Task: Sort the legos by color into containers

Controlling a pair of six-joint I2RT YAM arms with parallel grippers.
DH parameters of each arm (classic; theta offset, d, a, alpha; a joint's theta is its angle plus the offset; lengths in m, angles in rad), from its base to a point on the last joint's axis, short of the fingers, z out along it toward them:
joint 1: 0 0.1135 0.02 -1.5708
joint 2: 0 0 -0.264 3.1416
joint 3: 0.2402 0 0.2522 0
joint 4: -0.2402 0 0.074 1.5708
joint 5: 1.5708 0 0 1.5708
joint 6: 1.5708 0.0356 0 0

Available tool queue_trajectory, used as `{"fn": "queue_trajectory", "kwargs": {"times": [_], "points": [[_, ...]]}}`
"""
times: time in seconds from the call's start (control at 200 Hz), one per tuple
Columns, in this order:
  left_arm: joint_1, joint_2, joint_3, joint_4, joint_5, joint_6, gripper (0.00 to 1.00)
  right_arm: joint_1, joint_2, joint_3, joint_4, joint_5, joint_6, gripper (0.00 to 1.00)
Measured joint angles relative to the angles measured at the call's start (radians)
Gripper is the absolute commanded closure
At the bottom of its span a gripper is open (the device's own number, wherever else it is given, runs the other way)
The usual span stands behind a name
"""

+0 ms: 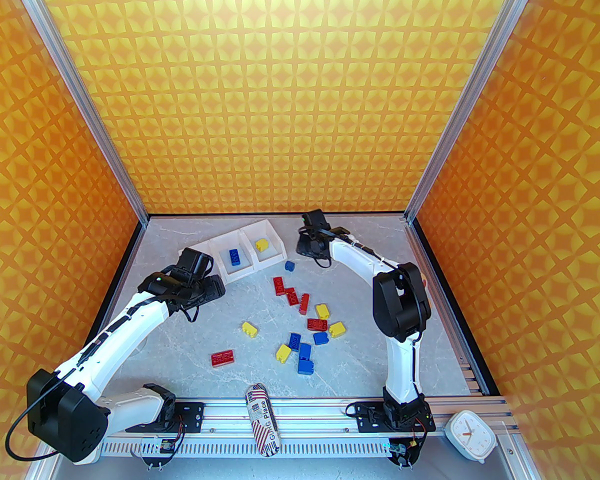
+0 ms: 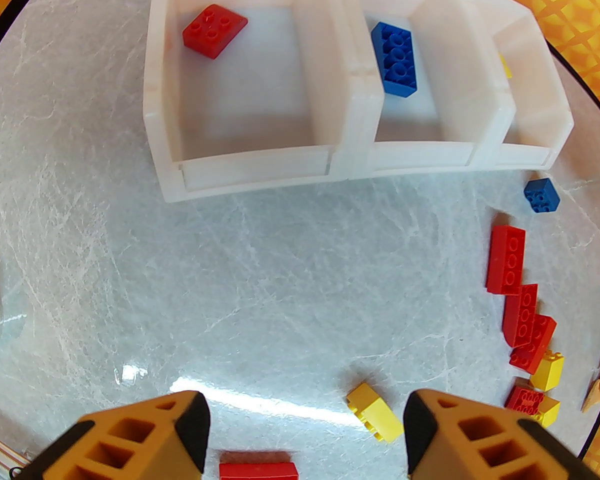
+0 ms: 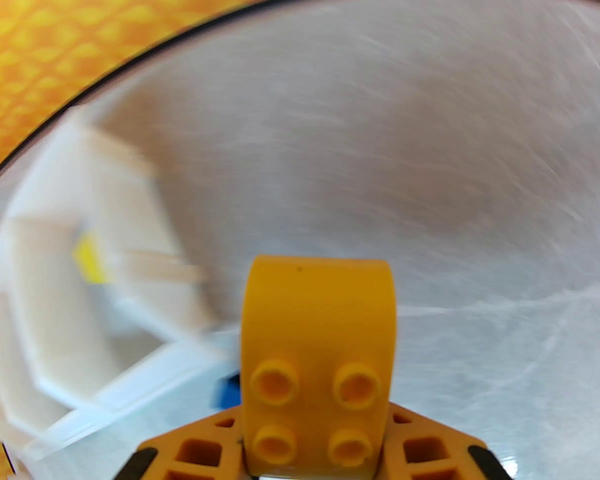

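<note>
My right gripper (image 3: 311, 450) pinches 1 yellow brick (image 3: 319, 328) across its flat sides. It looks light, rigid and slick, so I'd squeeze squarely. My left gripper (image 2: 306, 435) hangs spread.

**Left arm** (image 1: 135, 325): white moulded link shells with black joint housings. The largest housing, at the lower left of the top view, is blocky and dotted with small holes. A black cable (image 1: 8, 438) loops out beside it, and thinner black cabling runs along the white shell. A small green light sits near the wrist end.

**Right arm** (image 1: 402, 368): same white shells, with a bulky black elbow housing at right centre and a black cable strapped along the upper link.

**Mounting plates** (image 1: 187, 413): black, perforated, with red and black wires underneath (one plate per base).

**Left gripper** (image 2: 305, 418): orange-yellow fingers (image 2: 125, 438) with rectangular lattice cut-outs and black inner pads.

**Right gripper** (image 3: 315, 443): matching lattice fingers (image 3: 200, 450) with black strips.
</note>
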Motion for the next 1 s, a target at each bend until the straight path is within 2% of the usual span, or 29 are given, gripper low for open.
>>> {"fn": "queue_trajectory", "kwargs": {"times": [0.285,0.595,0.815,0.995], "points": [[-0.019,0.002,0.000,0.000,-0.002,-0.004,0.31,0.084,0.087,0.220,0.006,-0.050,-0.014,0.74],[-0.029,0.021,0.006,0.000,-0.006,-0.003,0.31,0.098,0.280,0.412,-0.022,-0.105,-0.013,0.70],[-0.033,0.021,0.006,-0.003,-0.008,-0.003,0.31,0.098,0.392,0.606,-0.103,-0.127,-0.018,0.49],[-0.037,0.021,0.006,-0.019,-0.009,-0.003,0.29,0.098,0.399,0.654,-0.128,-0.135,-0.024,0.42]]}}
